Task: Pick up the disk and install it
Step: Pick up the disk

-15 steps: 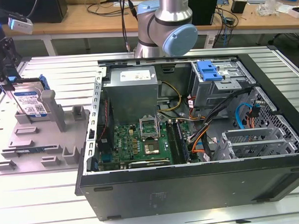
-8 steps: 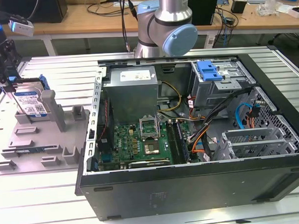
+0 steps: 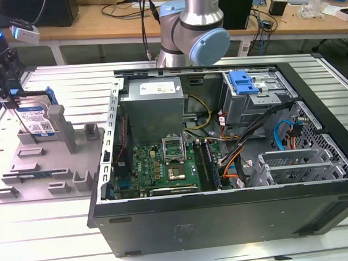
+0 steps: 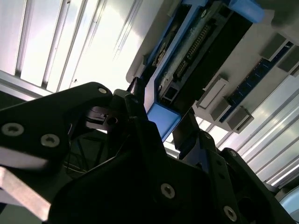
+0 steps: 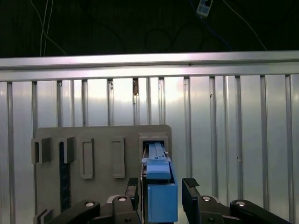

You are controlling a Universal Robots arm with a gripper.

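1 claw [image 5: 162,184], jaws spread, straddles the upright disk [image 3: 38,118]; label print too small.

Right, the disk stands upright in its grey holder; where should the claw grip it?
By its blue-framed top edge, from above, the claw pinching the two flat faces. The disk stands on edge in the grey holder, so only its upper part is free.
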